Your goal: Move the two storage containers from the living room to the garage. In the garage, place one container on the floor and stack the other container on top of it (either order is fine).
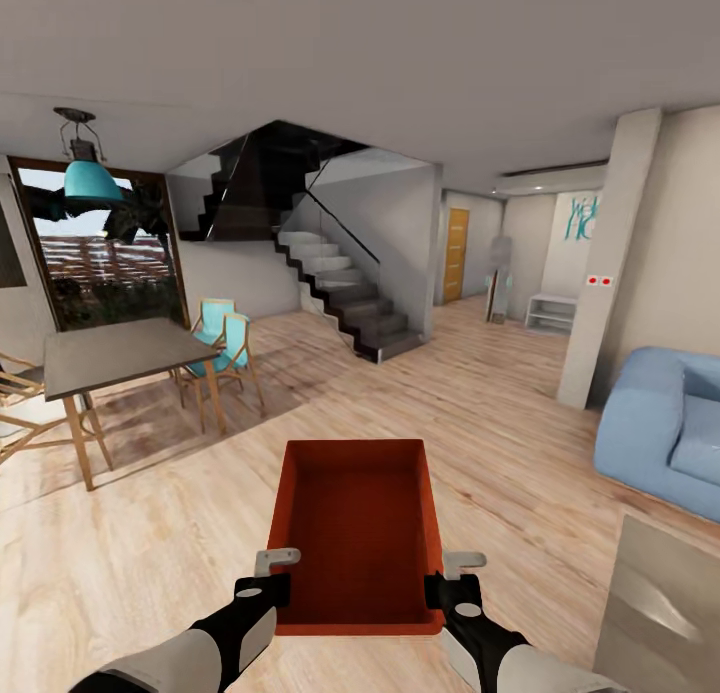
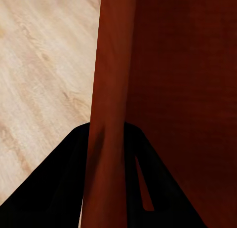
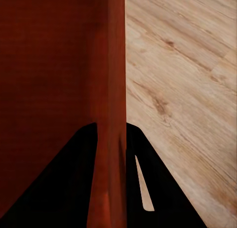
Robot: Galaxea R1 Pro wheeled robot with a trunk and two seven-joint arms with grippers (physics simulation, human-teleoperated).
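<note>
I hold one orange-red storage container (image 1: 360,533) in front of me above the light wood-plank floor of the living room. It is open-topped and empty. My left gripper (image 1: 268,585) is shut on its left wall near the close corner, and my right gripper (image 1: 448,585) is shut on its right wall. The left wrist view has the container wall (image 2: 111,90) pinched between the black fingers (image 2: 54,188). In the right wrist view the container wall (image 3: 112,90) runs between the black fingers (image 3: 163,188) in the same way.
A dining table (image 1: 120,358) with wooden and teal chairs (image 1: 225,343) stands at the left. A staircase (image 1: 345,293) rises straight ahead, with a hallway and yellow door (image 1: 456,255) beyond it. A blue sofa (image 1: 665,428) and a pillar (image 1: 610,263) are at the right. A grey surface (image 1: 665,613) sits near right.
</note>
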